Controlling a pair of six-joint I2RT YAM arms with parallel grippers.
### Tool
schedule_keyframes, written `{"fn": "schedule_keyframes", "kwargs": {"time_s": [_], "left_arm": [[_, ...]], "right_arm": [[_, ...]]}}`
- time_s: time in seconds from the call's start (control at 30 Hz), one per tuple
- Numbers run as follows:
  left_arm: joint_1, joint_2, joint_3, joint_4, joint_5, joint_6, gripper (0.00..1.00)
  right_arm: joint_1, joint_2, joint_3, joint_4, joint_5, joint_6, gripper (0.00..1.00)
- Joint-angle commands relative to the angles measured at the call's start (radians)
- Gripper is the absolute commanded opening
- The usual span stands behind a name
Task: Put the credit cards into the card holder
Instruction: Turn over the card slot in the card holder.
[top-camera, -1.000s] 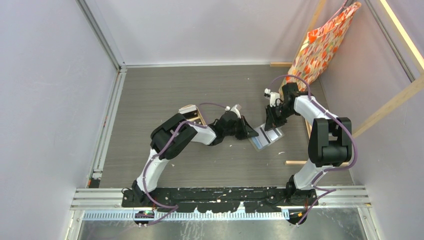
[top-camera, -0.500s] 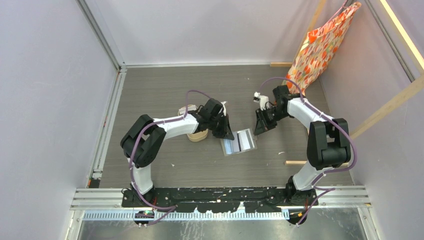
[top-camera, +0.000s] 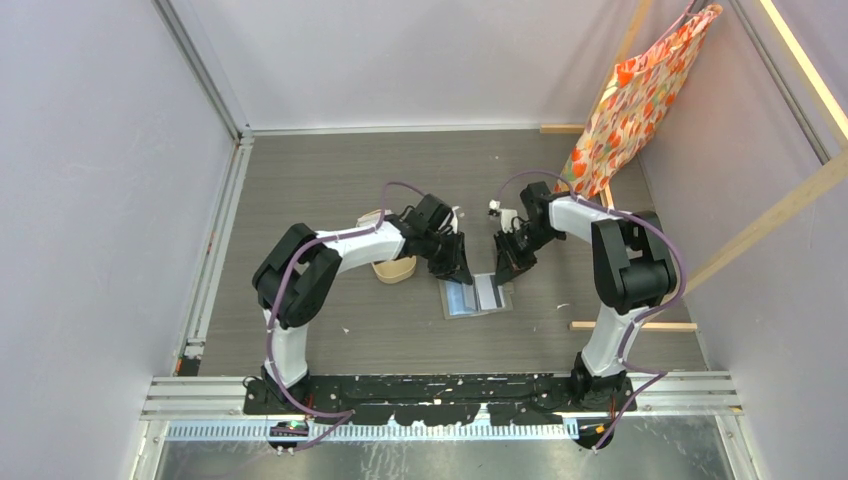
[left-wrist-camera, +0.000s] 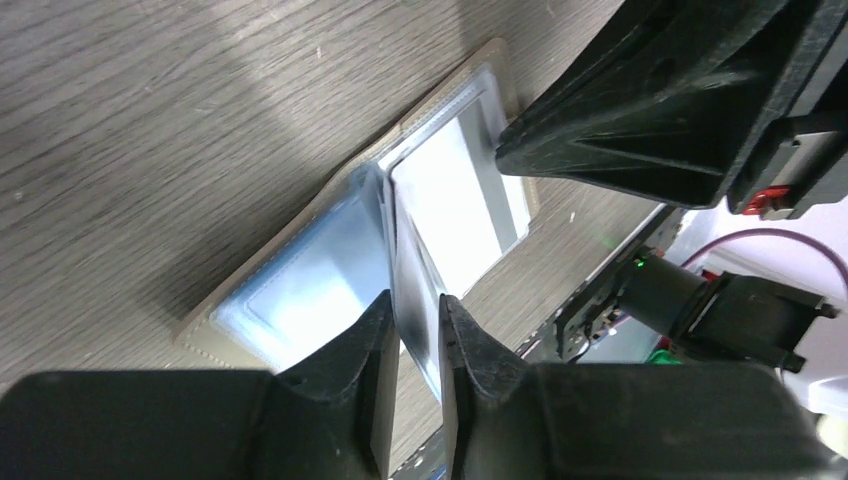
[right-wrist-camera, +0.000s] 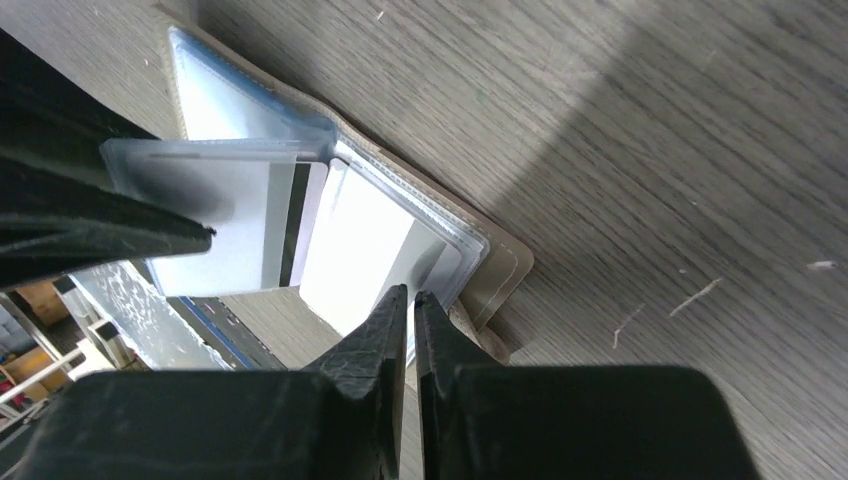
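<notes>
The card holder (top-camera: 478, 297) lies open on the table, its tan rim (right-wrist-camera: 505, 265) framing pale clear sleeves. My left gripper (top-camera: 458, 272) is at its left half. Its jaws (left-wrist-camera: 415, 310) stand slightly parted, with a raised sleeve leaf (left-wrist-camera: 412, 270) upright between them. That leaf holds a white credit card with a black stripe (right-wrist-camera: 240, 215). My right gripper (top-camera: 503, 268) is at the holder's right half. Its tips (right-wrist-camera: 411, 297) are shut on the edge of another white credit card (right-wrist-camera: 365, 245), which lies in the right-hand sleeve.
A tan oval tray (top-camera: 393, 268) sits just left of the left gripper. An orange patterned bag (top-camera: 635, 95) hangs at the back right. A wooden strip (top-camera: 610, 325) lies on the table to the right. Walls close in both sides.
The card holder has shifted left and nearer. Both grippers have followed and closed in over it. The left jaws have eased apart a little around the leaf.
</notes>
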Motion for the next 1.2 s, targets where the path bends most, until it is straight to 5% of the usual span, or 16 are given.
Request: {"fn": "schedule_keyframes", "kwargs": {"time_s": [0.0,0.27,1.17], "left_arm": [[0.002,-0.018,-0.053,0.201,0.072,-0.115,0.24],[-0.017,0.015,-0.132,0.534,0.149,-0.307,0.3],[-0.065,0.004,-0.177,0.659,0.119,-0.367,0.37]], "right_arm": [[0.005,0.033,0.033,-0.002,0.092,0.013,0.13],[0.007,0.043,0.04,-0.013,0.086,0.015,0.13],[-0.023,0.014,0.059,-0.058,-0.012,-0.012,0.13]]}}
